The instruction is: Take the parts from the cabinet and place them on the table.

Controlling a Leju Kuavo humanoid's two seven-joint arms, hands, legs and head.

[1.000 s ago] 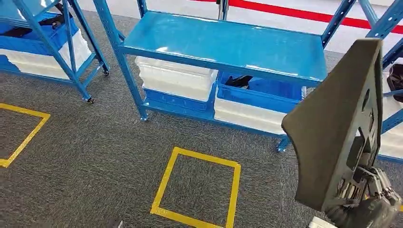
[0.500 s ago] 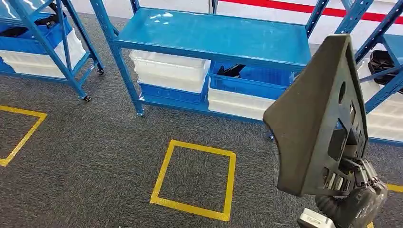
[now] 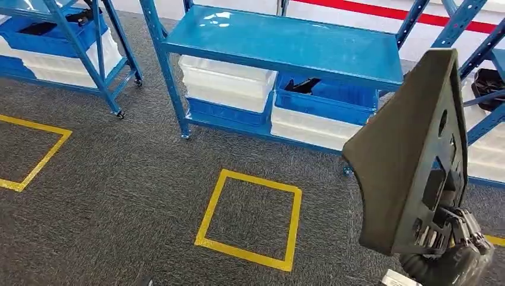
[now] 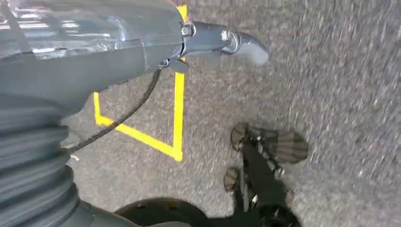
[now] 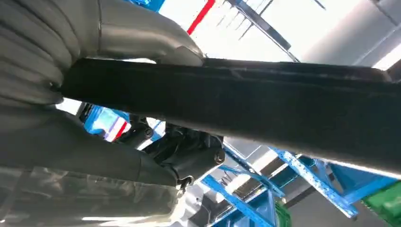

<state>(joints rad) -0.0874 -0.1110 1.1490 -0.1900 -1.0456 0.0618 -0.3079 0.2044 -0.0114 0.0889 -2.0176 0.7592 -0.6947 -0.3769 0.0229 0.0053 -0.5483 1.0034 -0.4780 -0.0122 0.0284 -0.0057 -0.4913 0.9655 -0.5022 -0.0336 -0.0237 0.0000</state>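
The right hand is raised at the lower right of the head view, its dark fingers curled around the bottom edge of a large dark grey part, which stands upright and slightly tilted above the hand. Beyond the hand and the part stands a blue shelf rack with blue and white bins on its low tier. The left hand hangs over grey carpet with a yellow tape square near it; whether its fingers are spread or curled cannot be told.
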